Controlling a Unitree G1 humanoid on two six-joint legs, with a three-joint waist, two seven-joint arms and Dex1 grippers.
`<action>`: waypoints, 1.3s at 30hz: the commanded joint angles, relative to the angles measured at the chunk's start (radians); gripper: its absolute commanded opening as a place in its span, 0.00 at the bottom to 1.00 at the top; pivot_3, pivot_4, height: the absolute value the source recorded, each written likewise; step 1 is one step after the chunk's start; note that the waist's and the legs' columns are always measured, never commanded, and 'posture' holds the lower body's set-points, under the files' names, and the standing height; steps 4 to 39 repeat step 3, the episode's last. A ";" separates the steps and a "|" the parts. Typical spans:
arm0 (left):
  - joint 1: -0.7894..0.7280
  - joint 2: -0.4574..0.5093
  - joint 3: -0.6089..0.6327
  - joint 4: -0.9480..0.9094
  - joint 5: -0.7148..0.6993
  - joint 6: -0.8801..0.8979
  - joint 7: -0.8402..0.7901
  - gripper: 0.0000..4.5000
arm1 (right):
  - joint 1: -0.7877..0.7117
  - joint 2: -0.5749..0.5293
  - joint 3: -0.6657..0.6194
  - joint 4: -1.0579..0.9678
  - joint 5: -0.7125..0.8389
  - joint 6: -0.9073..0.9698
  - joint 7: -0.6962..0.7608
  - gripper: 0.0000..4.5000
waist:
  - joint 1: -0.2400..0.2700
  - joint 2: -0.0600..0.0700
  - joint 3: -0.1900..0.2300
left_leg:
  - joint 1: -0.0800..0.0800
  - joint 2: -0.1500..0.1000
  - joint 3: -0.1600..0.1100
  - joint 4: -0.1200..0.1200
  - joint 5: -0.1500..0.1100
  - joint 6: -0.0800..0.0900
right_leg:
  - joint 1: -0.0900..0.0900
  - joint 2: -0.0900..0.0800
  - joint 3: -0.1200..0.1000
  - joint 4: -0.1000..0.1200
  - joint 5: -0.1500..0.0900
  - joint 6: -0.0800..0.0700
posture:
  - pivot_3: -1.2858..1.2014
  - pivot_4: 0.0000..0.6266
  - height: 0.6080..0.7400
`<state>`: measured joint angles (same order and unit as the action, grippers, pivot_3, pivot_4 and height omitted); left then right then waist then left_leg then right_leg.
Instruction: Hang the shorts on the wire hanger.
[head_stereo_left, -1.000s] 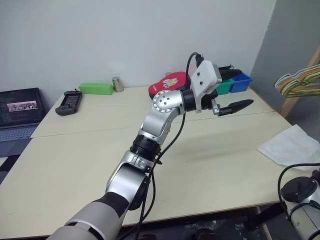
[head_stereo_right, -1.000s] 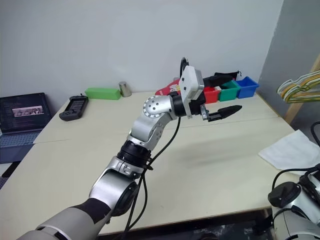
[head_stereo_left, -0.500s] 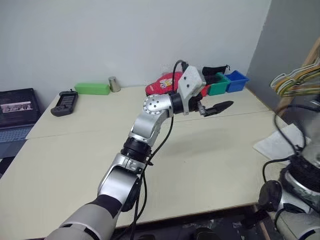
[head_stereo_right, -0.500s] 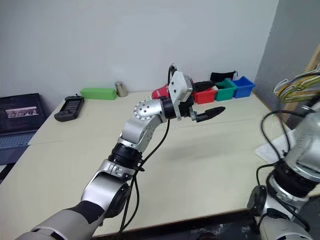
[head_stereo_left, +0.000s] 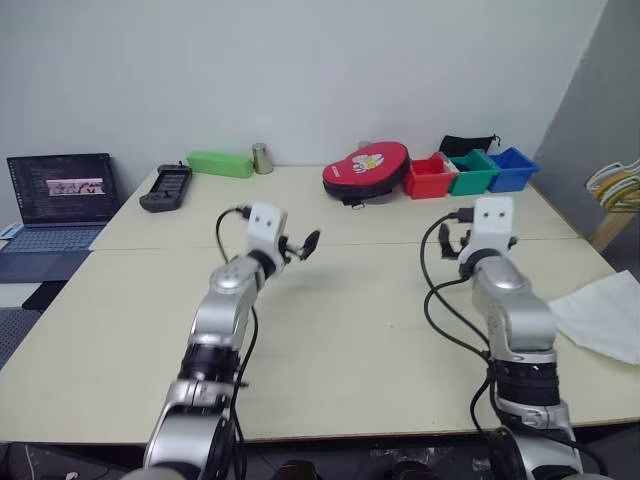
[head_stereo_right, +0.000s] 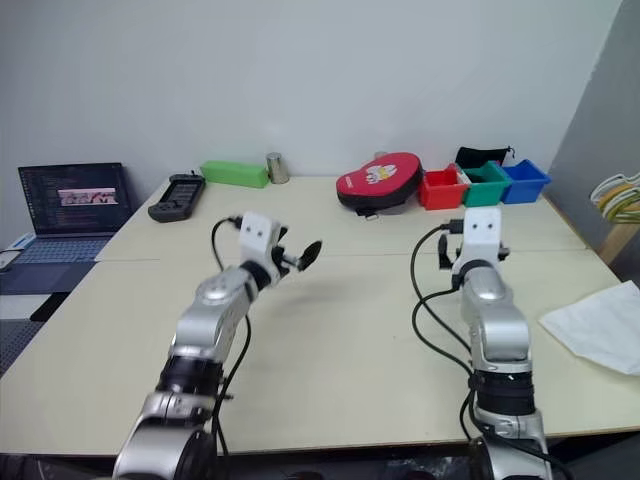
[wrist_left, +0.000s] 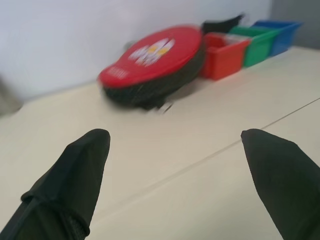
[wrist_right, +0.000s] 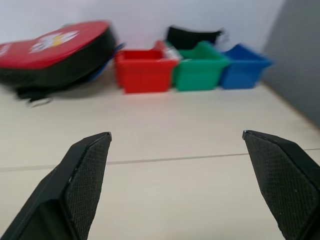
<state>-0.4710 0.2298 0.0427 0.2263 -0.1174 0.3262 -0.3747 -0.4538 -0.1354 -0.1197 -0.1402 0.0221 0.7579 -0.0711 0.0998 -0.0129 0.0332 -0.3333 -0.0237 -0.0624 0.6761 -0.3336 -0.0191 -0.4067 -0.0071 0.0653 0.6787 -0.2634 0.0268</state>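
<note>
Left end effector (wrist_left: 175, 150) spread wide above the table (wrist_left: 210, 185), facing a red case (wrist_left: 150, 62)

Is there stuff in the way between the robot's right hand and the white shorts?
Nothing visible is. The right end effector hangs open over bare table, and the shorts lie off to its right by the table edge, with only tabletop between them.

Red pouch (head_stereo_left: 366, 170) beside red/green/blue bins (head_stereo_left: 470, 172), green box (head_stereo_left: 220, 164), laptop (head_stereo_left: 60, 192) on table (head_stereo_left: 350, 330).
</note>
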 joint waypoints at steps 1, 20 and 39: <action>0.050 -0.029 0.010 -0.097 -0.018 0.023 0.045 1.00 | 0.006 0.025 -0.018 0.037 0.013 -0.074 -0.003 0.99 | 0.021 -0.003 0.002 | 0.000 0.000 -0.002 0.000 0.000 0.000 | 0.000 0.000 -0.001 0.001 0.000 0.000 | 0.65 0.00 1.00; 0.082 -0.047 0.026 -0.110 -0.032 0.027 0.065 1.00 | 0.021 0.039 -0.019 0.063 0.013 -0.094 -0.005 0.99 | 0.032 -0.004 0.003 | 0.000 0.000 -0.003 0.000 0.000 -0.001 | 0.000 0.000 -0.003 0.001 0.001 -0.001 | 0.65 0.00 1.00; 0.082 -0.047 0.026 -0.110 -0.032 0.027 0.065 1.00 | 0.021 0.039 -0.019 0.063 0.013 -0.094 -0.005 0.99 | 0.032 -0.004 0.003 | 0.000 0.000 -0.003 0.000 0.000 -0.001 | 0.000 0.000 -0.003 0.001 0.001 -0.001 | 0.65 0.00 1.00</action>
